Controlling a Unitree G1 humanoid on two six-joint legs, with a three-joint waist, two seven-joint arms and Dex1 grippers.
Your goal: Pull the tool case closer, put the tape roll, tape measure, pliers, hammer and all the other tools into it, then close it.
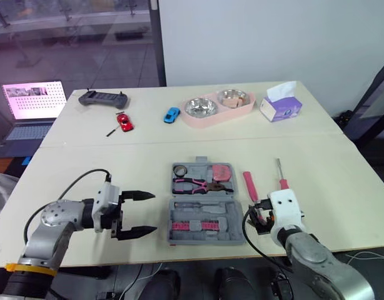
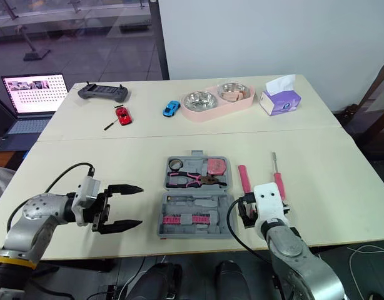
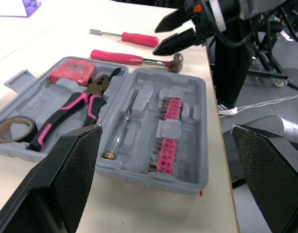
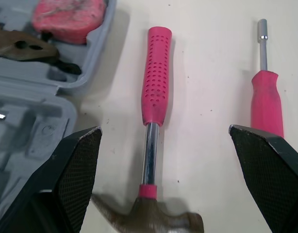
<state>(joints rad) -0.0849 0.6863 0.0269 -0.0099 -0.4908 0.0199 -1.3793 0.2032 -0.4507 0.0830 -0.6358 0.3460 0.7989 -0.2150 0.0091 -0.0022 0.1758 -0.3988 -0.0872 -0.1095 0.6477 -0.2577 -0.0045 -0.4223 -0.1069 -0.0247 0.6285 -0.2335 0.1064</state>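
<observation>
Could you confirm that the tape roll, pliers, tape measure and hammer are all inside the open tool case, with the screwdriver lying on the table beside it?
Not quite: the hammer is outside, lying on the table between the tool case and the screwdriver, as the right wrist view shows. The tape roll, pliers and tape measure are inside.

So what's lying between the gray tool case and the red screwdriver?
The pink-handled hammer lies on the table between the tool case and the screwdriver, touching neither. The right wrist view shows it best.
</observation>
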